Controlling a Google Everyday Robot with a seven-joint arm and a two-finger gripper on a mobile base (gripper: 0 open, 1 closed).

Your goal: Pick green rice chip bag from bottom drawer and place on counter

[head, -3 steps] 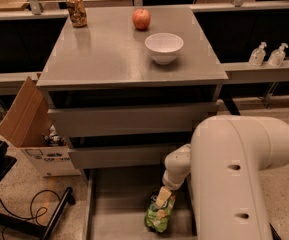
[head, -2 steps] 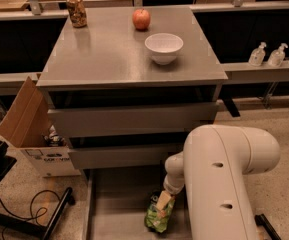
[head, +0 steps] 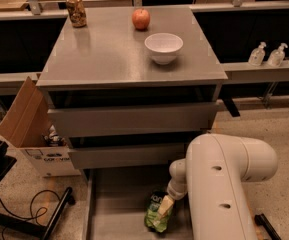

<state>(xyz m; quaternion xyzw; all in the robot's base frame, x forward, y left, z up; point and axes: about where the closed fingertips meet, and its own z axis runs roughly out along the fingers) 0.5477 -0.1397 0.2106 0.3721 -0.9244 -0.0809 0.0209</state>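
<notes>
There's the end effector (head: pixel 165 205) at the bag (head: pixel 155 220) in the drawer (head: pixel 116 204); can't tell its grip, and the lift to the tabletop (head: pixel 109 54) isn't done.

The robot's single arm (head: pixel 230 189) is filling the lower right of the camera view as a thick, cream-white, rounded casing. Its wide rounded end is sitting up and to the right of the gripper, and its long body is running down out of the bottom edge of the view. From the casing's left side a narrower, jointed wrist (head: pixel 178 176) is branching off and bending downward and slightly left. The gripper (head: pixel 164 207) is hanging at the end of that wrist, just below and left of it. It is sitting low in the view, near the bottom edge, and pointing down and to the left. Only its pale, slim outer side is showing.
</notes>
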